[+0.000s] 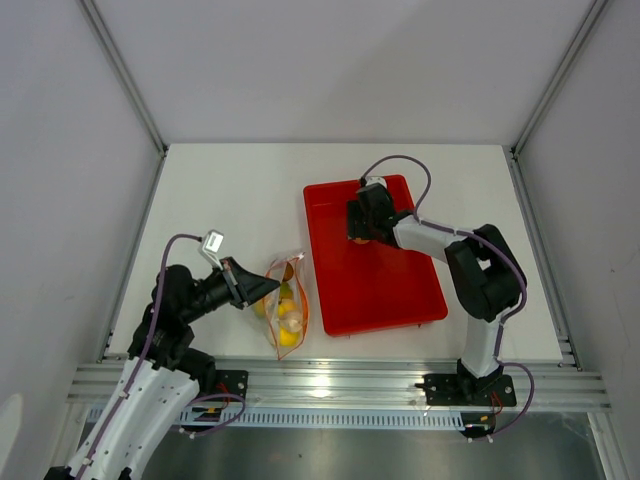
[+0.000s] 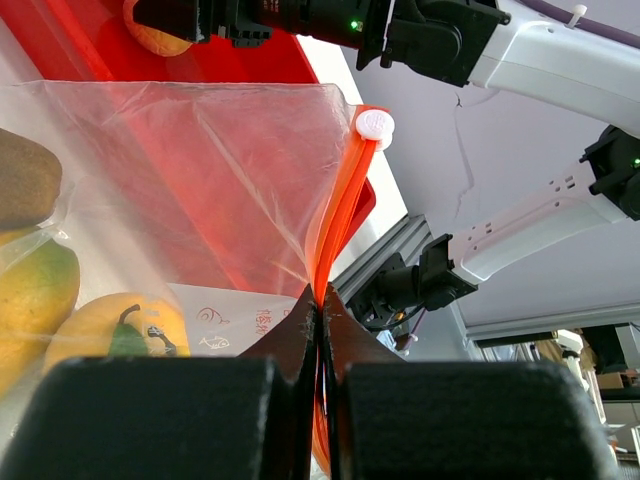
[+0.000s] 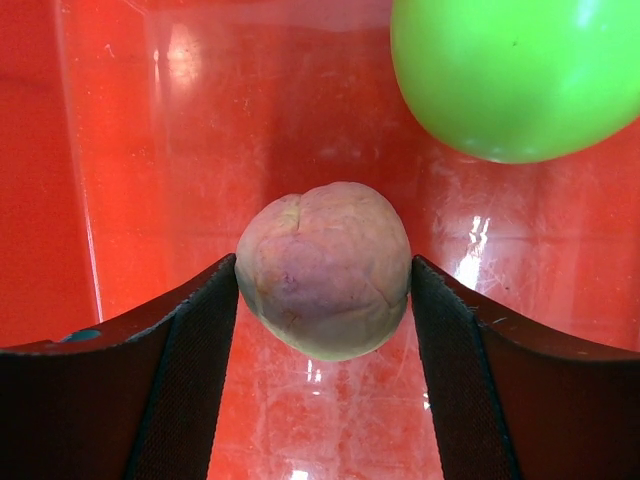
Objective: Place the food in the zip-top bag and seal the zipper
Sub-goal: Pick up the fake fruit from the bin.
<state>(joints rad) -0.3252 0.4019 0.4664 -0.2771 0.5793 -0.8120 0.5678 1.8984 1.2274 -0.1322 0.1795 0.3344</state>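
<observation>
Right wrist view: peach [image 3: 323, 270] is being clasped by right end effector [image 3: 322, 300], centre frame, in tray [image 3: 100, 150]. Lower left of top view, bag [image 1: 285, 312] is pinched at zipper [image 2: 340, 215] by left end effector [image 2: 318, 325]. Loading judged underway; transfer to bag mouth is required.

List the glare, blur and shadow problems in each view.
Top external: even light, sharp, only faint shadows on the table. Left wrist: the left gripper is a dark, out-of-focus mass at the bottom; the zip-top bag film glows pale. Right wrist: white glare streaks on the red tray beside the peach, which is sharp.
</observation>
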